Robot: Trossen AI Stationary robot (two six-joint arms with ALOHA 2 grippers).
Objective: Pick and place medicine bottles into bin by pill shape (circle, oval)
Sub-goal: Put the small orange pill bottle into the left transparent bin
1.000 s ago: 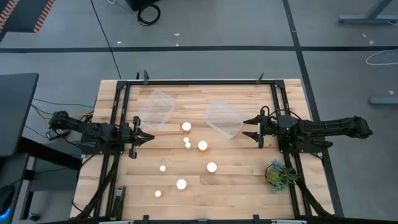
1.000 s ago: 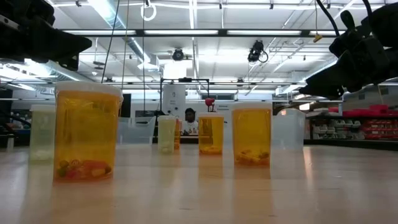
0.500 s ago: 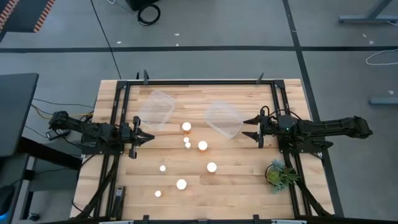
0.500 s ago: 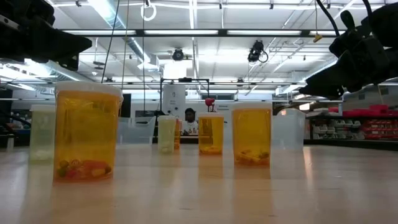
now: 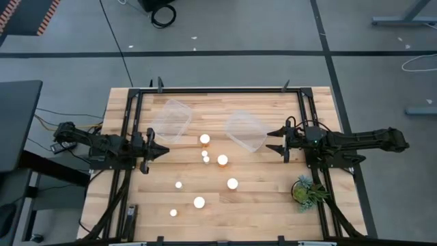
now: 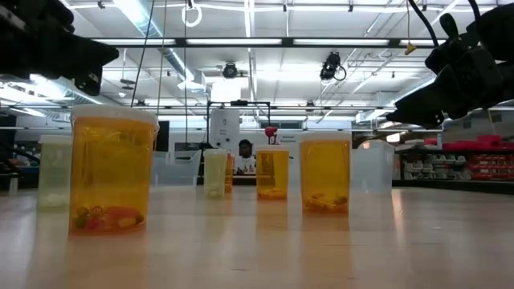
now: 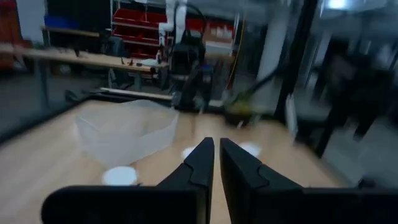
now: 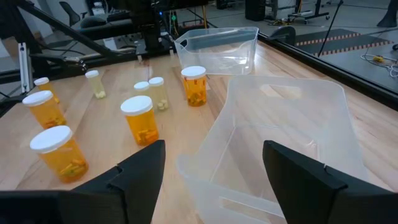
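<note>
Several orange pill bottles with white caps (image 5: 222,160) stand upright on the wooden table (image 5: 273,205) between my two arms; they also show in the right wrist view (image 8: 140,119) and the low view (image 6: 112,170). Two clear plastic bins stand at the far side, one left (image 5: 171,119) and one right (image 5: 246,130). My left gripper (image 5: 166,150) is shut and empty, above the table left of the bottles, pointing toward them. My right gripper (image 8: 214,180) is open and empty, just right of the right bin (image 8: 286,130), its fingers apart from it.
A small green potted plant (image 5: 306,191) stands near the table's right front. A black frame (image 5: 218,89) runs around the table's working area. Bare wood lies at the near edge (image 5: 232,222), in front of the bottles.
My left gripper has shifted a little and turned slightly above the table. The bottles, the bins and my right arm have kept still.
</note>
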